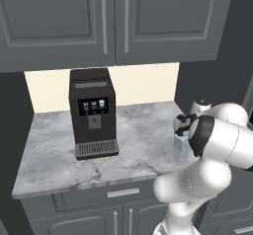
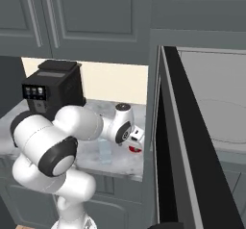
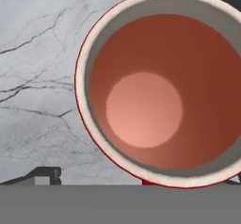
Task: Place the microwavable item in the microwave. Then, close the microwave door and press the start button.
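Pickup step in hand, I judge. Left base view: arm over right tabletop [image 1: 128, 145] edge, beside carton [image 1: 181, 149]. Right base view: tool [image 2: 136, 140] at red cup [image 2: 136, 148] near open microwave door [image 2: 192, 146]; microwave [image 2: 216, 108] holds nothing. Hand view: cup empty, directly below. Tool opening: cannot tell. Next: confirm grip, lift.
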Tool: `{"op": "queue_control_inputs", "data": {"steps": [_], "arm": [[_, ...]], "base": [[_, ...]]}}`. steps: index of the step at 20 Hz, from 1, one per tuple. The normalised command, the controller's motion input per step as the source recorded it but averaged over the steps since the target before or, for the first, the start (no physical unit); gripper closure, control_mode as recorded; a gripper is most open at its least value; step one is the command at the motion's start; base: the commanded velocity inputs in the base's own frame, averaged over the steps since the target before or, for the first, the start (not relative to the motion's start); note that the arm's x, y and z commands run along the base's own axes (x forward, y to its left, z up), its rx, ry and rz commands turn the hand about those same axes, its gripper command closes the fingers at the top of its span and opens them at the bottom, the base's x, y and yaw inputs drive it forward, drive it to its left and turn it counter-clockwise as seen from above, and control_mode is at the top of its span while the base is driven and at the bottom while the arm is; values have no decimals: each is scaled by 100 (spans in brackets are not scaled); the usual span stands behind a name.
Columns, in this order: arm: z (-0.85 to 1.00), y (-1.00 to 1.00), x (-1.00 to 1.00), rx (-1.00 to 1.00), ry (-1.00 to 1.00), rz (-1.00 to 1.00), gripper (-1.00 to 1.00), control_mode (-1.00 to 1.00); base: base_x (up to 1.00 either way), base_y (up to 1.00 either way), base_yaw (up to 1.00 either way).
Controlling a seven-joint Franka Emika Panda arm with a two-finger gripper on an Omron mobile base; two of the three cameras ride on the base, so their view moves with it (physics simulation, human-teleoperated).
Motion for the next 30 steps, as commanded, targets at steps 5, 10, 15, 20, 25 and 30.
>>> {"op": "queue_control_inputs", "data": {"steps": [5,10,15,20,25,30], "arm": [[-14,-17,13,0,0,4,100,-100],[-11,-19,6,1,0,3,100,-100],[-4,-7,0,0,0,0,100,-100],[0,0,-1,0,0,0,100,-100],[33,0,-12,0,-7,0,100,-100],[69,0,-32,0,-16,0,100,-100]], "base": [[0,0,0],[0,0,0],[0,0,0],[0,0,0],[0,0,0],[0,0,0]]}}
